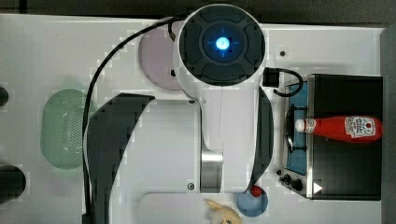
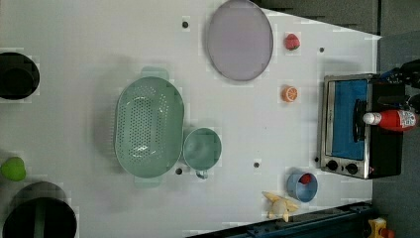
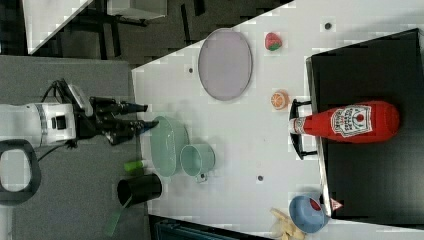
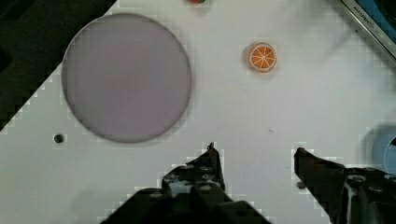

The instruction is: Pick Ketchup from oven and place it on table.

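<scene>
The ketchup [image 1: 343, 128] is a red squeeze bottle with a white cap, lying on its side on the flat black top of the oven [image 1: 348, 172]. Its cap points over the oven's glass door [image 2: 346, 124]. The right view shows the ketchup [image 3: 350, 121] lying across the oven top [image 3: 370, 180]. My gripper [image 3: 142, 116] hangs well away from the oven, above the white table [image 1: 56, 51], open and holding nothing. In the wrist view the gripper [image 4: 255, 150] has its two dark fingers spread over bare tabletop. In the top view the arm covers the middle of the table.
A lilac plate [image 4: 126, 77] and an orange slice [image 4: 262, 57] lie below the gripper. A green colander [image 2: 148, 126], a green cup [image 2: 202, 147], a blue bowl [image 2: 297, 191] with a red fruit, a banana [image 2: 280, 206] and a strawberry [image 2: 292, 41] also sit on the table.
</scene>
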### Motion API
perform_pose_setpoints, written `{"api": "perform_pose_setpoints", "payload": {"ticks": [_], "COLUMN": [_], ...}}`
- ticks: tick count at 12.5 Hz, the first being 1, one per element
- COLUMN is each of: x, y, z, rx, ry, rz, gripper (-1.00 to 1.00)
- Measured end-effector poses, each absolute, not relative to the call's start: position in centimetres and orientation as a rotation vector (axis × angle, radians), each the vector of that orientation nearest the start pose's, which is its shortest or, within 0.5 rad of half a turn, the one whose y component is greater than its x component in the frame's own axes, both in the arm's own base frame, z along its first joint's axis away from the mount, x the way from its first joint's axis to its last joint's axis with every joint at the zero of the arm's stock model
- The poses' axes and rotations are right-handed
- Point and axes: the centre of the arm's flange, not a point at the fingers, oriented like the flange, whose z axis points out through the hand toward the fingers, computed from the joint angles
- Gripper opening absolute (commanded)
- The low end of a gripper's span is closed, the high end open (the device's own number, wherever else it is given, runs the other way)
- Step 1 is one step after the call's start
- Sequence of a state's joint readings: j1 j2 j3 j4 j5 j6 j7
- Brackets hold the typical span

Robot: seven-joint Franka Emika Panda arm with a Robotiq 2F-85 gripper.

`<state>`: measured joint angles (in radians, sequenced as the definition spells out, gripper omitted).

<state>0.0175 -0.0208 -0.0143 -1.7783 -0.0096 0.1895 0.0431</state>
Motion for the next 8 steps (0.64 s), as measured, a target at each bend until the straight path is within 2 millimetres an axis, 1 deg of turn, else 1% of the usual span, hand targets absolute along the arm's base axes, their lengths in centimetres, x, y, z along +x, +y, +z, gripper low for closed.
{"api": "perform_pose_setpoints", "payload": {"ticks": [1,2,3,4,6,7,8], "x": [53.4,50.7,48.9,47.6,45.4,44.9,44.9], "y": [-0.4,-1.5,-2.9,-4.1,-5.7,-6.4,-6.9], "z": [55.4,56.2,58.1,60.8,65.1,66.9,67.7], "rx": [-2.898,-2.893,-2.866,-2.827,-2.768,-2.74,-2.719], "ry": [1.285,1.317,1.351,1.372,1.394,1.399,1.408], "rz": [0.103,0.177,0.133,0.047,-0.068,-0.116,-0.159], "gripper": [0.6,0.82,0.99,1.0,1.0,1.0,1.0]}}
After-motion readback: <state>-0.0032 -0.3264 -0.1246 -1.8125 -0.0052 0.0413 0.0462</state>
